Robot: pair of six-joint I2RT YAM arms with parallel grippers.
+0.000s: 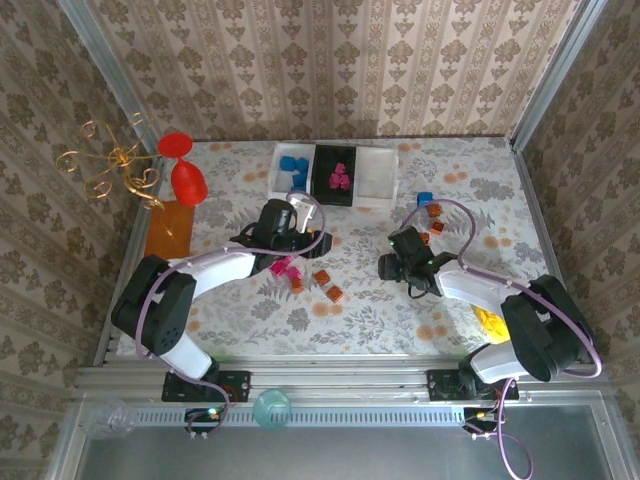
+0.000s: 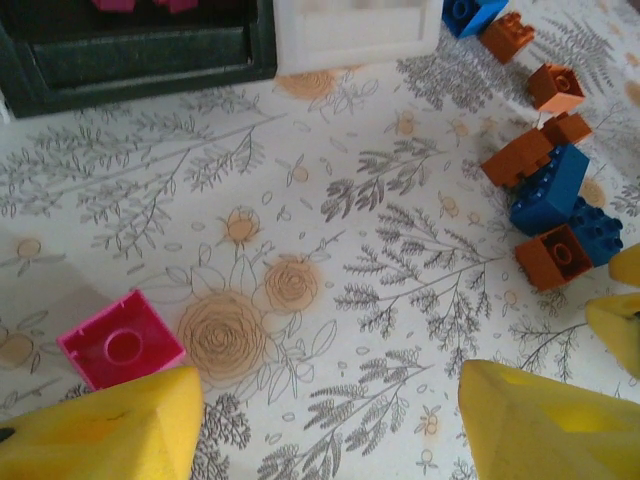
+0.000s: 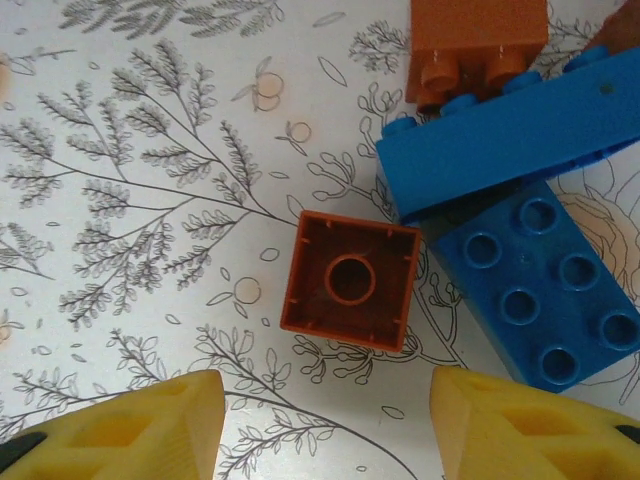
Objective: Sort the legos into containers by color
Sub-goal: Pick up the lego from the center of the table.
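Note:
Three containers stand in a row at the back: a white bin [image 1: 292,170] with blue legos, a black bin [image 1: 338,175] with pink ones, and a second white bin [image 1: 375,175]. My left gripper [image 2: 330,420] is open over bare cloth, and an upside-down pink lego [image 2: 122,350] lies just beyond its left finger [image 2: 100,430]. My right gripper [image 3: 328,425] is open; an upside-down orange-brown lego [image 3: 350,282] lies just ahead of its fingertips, not between them. Beside that lego are two blue legos [image 3: 535,290] and another orange one [image 3: 475,45].
Loose pink [image 1: 283,266] and orange [image 1: 335,294] legos lie mid-table. A red goblet [image 1: 185,175], a gold wire stand [image 1: 110,160] and an orange mat [image 1: 168,230] sit at the left. A yellow object [image 1: 492,322] lies near the right arm.

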